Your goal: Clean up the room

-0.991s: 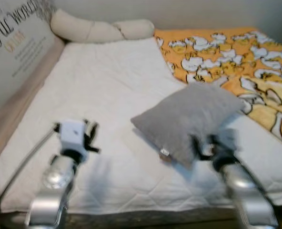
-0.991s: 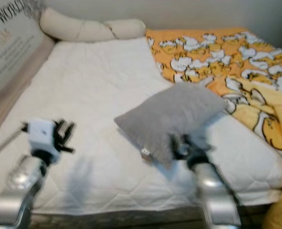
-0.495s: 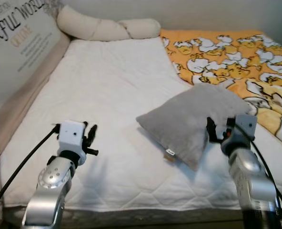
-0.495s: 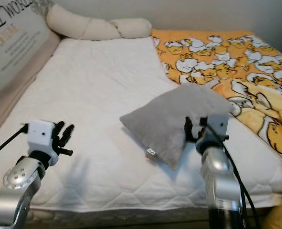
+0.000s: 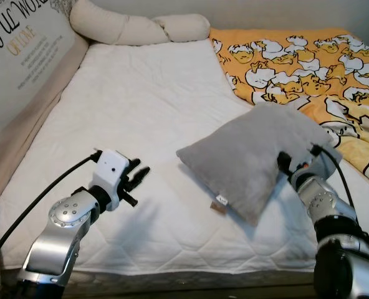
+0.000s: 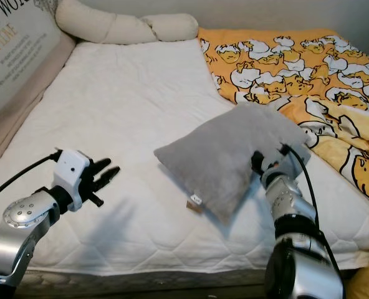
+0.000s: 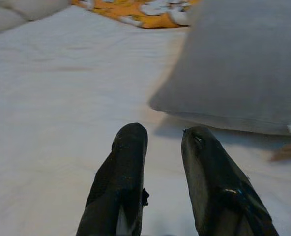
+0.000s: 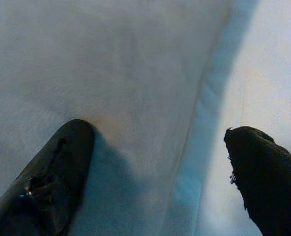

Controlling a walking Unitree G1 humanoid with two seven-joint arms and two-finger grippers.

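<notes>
Grey pillow (image 5: 259, 159) lies on the white mattress (image 5: 141, 112), tilted, its far corner propped near the orange egg-print blanket (image 5: 309, 62) and its tagged near corner down on the sheet. Head views: right gripper (image 5: 285, 163) is at the pillow's right edge, its fingers partly hidden by its own body. Left gripper (image 5: 138, 176) hovers over bare mattress, well apart from the pillow and pointing toward it. A long cream bolster (image 5: 134, 28) lies across the head of the bed; a printed board (image 5: 22, 43) leans along the left side. Left wrist view: both fingers (image 7: 123, 167) sit close together with only a narrow gap and nothing between them, so the left gripper reads as nearly closed and empty; the pillow's edge is ahead, not touched. Right wrist view: the two fingers (image 8: 62, 152) are spread wide, one resting against the grey fabric, the other over the sheet, with the pillow's seam between them; spread, not yet clamped. Risk, my judgement: closing here may catch only a thin fold at the seam, and the soft pillow could slip out or sag and drag across the sheet when lifted.
</notes>
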